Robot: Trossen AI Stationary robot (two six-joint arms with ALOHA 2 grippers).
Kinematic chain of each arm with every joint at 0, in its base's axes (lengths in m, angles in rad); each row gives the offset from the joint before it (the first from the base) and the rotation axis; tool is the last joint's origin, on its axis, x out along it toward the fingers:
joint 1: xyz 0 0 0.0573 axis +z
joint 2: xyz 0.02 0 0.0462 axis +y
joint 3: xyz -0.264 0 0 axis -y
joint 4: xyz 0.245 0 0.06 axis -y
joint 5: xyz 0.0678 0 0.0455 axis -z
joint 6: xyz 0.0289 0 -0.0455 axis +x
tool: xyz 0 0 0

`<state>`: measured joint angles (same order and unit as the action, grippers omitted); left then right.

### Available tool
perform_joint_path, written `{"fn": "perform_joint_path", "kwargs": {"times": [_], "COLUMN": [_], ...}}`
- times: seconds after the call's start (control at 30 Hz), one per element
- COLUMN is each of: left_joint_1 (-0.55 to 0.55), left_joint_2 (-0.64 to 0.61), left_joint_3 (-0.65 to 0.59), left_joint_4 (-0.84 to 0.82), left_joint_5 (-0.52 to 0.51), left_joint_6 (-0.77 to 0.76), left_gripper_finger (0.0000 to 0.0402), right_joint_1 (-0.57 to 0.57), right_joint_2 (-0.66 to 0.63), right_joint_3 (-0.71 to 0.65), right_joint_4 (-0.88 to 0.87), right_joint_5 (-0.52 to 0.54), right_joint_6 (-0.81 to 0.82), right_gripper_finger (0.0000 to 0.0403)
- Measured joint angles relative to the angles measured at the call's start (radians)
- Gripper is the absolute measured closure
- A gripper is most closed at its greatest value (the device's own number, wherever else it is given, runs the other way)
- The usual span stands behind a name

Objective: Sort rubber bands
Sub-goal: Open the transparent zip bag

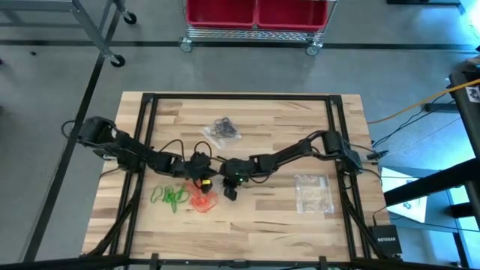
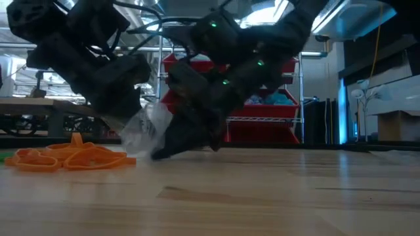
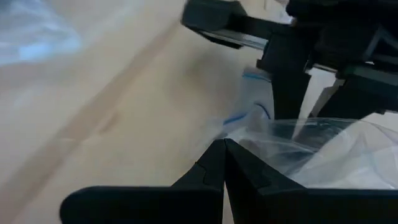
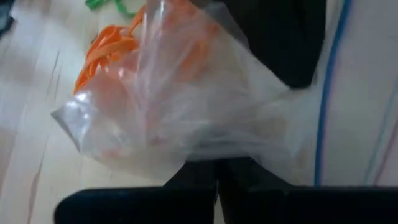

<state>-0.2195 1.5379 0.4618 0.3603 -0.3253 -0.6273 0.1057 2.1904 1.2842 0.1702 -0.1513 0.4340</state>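
Orange rubber bands (image 2: pixel 72 157) lie heaped on the table (image 1: pixel 285 217), green rubber bands (image 1: pixel 171 197) beside them. Both arms reach inward, low over mid-table; left tool (image 3: pixel 224 163) and right tool (image 4: pixel 216 177) each clench the clear plastic bag (image 4: pixel 186 106) between them.

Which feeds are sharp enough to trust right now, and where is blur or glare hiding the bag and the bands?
High view: evenly lit; green bands and orange bands show clearly. Low view: arms are dark against bright room lights; the clear bag catches glare, the orange pile stays readable. Left wrist view: soft all over, bag edge smeared. Right wrist view: the bag fills the picture, out of focus, orange bands blurred behind it.
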Motion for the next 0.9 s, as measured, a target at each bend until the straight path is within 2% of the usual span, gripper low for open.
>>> {"fn": "perform_joint_path", "kwargs": {"times": [0.23,0.33,0.43,0.7,0.9], "left_joint_1": [-0.001,-0.007,-0.017,-0.037,-0.015], "left_joint_2": [0.009,-0.026,-0.114,-0.431,-0.511], "left_joint_3": [0.005,0.005,0.006,0.026,0.026], "left_joint_4": [-0.009,-0.035,-0.099,-0.438,-0.49], "left_joint_5": [0.027,0.027,0.02,-0.019,-0.029], "left_joint_6": [0.007,0.02,0.034,0.067,0.067], "left_gripper_finger": [0.0401,0.0401,0.0401,0.0401,0.0397], "right_joint_1": [0.006,0.006,0.006,0.005,0.004], "right_joint_2": [0.007,0.006,-0.009,-0.07,-0.071], "right_joint_3": [0.028,0.029,0.027,0.027,0.027], "right_joint_4": [-0.041,-0.045,-0.075,-0.109,-0.116], "right_joint_5": [0.036,0.029,0.028,0.028,0.025], "right_joint_6": [-0.039,-0.042,-0.048,-0.042,0.07], "right_gripper_finger": [0.0401,0.0401,0.0401,0.0401,0.04]}}
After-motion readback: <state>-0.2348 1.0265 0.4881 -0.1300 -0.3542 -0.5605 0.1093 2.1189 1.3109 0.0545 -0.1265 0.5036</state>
